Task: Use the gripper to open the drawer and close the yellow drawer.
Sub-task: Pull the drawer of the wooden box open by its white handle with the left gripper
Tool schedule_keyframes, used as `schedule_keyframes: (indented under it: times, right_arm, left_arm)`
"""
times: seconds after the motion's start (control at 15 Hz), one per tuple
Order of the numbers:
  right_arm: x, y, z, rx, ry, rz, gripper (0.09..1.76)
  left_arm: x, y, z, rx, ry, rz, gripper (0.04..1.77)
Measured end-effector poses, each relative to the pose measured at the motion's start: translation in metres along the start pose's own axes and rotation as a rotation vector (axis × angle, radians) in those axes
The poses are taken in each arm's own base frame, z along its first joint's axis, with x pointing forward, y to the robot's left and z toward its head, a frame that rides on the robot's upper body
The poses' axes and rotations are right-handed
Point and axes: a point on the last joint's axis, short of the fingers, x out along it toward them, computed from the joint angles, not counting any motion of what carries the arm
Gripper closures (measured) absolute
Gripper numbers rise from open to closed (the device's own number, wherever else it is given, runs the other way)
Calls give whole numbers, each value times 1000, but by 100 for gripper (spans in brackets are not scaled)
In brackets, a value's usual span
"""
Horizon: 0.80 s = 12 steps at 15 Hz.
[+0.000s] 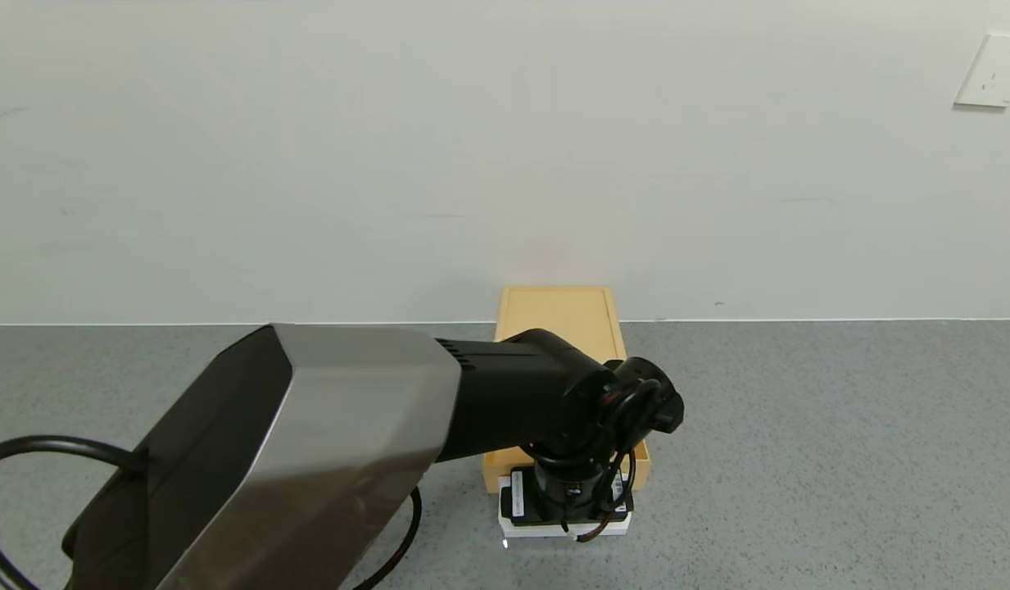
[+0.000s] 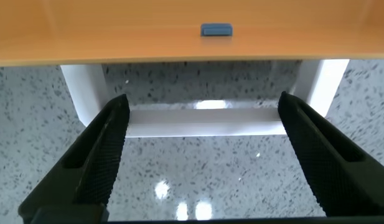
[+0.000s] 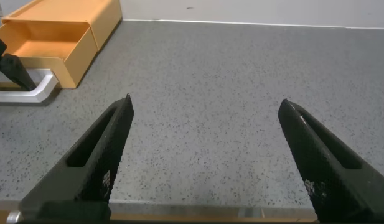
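My left gripper (image 1: 566, 512) hangs over the near end of the yellow drawer (image 1: 566, 471), pointing down at its white loop handle (image 1: 563, 527). From my left wrist I see my two black fingers (image 2: 95, 158) spread wide, one at each end of the handle's crossbar (image 2: 204, 121), with grey speckled bench (image 2: 204, 168) showing between them; they are released, and whether their tips touch the bar I cannot tell. The drawer front (image 2: 148, 31) fills the far edge of that view, a small blue tab (image 2: 216, 30) on it.

The drawer stands partly pulled out of its flat yellow casing (image 1: 555, 315), which sits against the white wall (image 1: 390, 147) near the middle of the bench (image 1: 840, 459). From my right wrist the tray (image 3: 45, 50) shows hollow inside.

My right gripper (image 3: 204, 162) rests off to the side, well apart from the drawer, its fingers (image 3: 92, 165) released and spread over bare bench. A white socket (image 1: 993, 70) is on the wall.
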Motion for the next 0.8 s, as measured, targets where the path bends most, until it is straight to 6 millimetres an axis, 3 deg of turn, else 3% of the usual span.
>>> schedule_keyframes:
  times: [0.8]
  right_arm:
    - [0,0,0,0,0,-1,14]
  left_arm:
    - [-7,1,-17,-1,26,22,9]
